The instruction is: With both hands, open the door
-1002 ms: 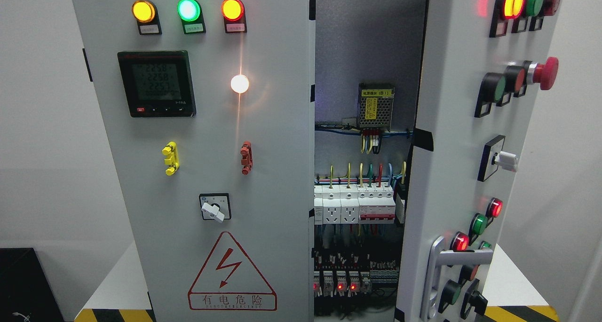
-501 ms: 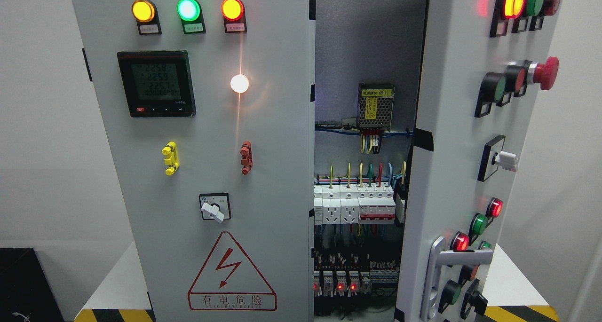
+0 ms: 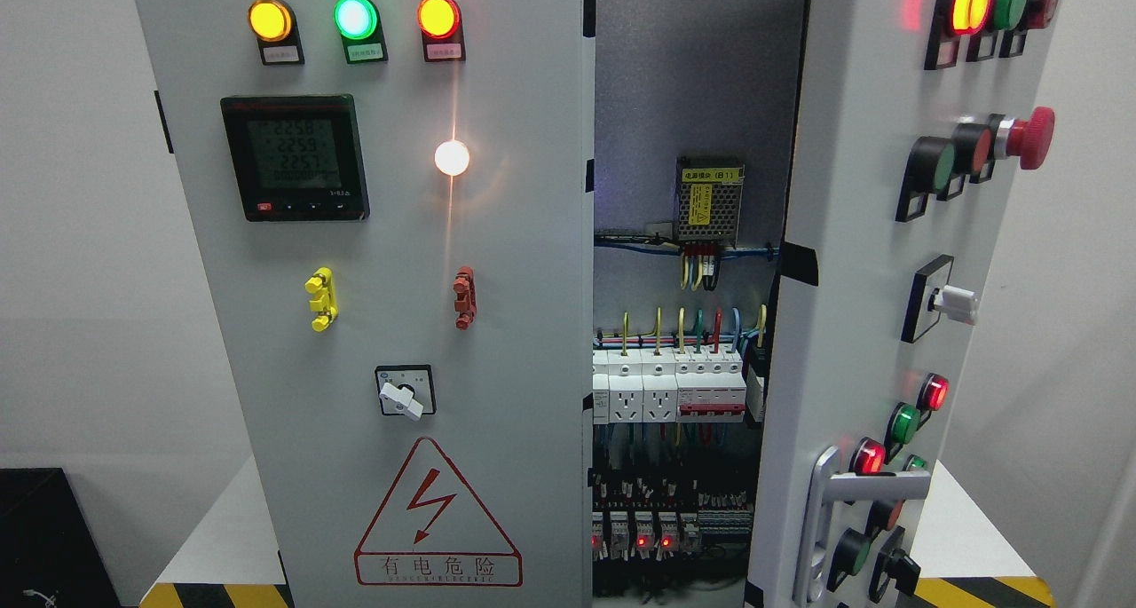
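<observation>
Nothing's moved vs 1 s ago: right door (image 3: 852,262) at frame right already swung open, handle (image 3: 830,501) free. No hands in view, fingers can't tell.

The single head camera looked straight ahead from close range at the grey metal electrical cabinet (image 3: 497,324), angled slightly downward.

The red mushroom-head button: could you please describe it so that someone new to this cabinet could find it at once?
Start at the open right door of the grey electrical cabinet, swung out toward the camera. In its second group of controls from the top, right of two flat round buttons, sits the red mushroom-head button. Only it stands far out from the panel, on a silver collar.
</observation>
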Available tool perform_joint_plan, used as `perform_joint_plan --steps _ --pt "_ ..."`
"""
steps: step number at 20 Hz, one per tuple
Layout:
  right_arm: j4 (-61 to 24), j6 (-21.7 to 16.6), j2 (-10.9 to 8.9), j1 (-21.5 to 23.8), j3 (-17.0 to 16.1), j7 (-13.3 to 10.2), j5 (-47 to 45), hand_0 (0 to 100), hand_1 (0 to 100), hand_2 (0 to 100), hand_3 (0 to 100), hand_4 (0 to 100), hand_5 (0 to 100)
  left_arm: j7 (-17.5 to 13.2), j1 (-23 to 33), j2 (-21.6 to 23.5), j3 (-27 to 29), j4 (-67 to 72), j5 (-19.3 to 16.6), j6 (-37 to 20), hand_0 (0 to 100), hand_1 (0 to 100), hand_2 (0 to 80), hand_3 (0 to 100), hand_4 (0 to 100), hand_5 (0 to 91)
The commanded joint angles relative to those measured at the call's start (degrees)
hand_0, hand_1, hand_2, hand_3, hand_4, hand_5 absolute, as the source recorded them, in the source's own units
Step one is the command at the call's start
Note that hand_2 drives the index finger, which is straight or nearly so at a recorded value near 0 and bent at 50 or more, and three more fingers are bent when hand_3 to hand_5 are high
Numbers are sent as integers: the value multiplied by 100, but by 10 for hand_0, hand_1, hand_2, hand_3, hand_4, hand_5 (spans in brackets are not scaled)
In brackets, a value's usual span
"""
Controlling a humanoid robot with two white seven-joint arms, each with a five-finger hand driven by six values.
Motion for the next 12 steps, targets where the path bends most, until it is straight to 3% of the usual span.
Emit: perform_joint_plan --steps 1,3,12 --pt "0 -2 0 0 7 -2 -3 192 0 0 0 0 0 15 -1127 449 -120 -447 1030 46 0 0 0 0 0 0" --pt "0 -2 0 0 -1 -2 5 192 0 0 0 0 0 15 -1523 660 -129 -447 1454 46 0 0 0 0 0 0" --pt "0 -2 0 0 7 -2 -3 192 0 0 0 0 0 6 -3044 1100 -1024 -447 2517 54 0 0 0 0 0 0"
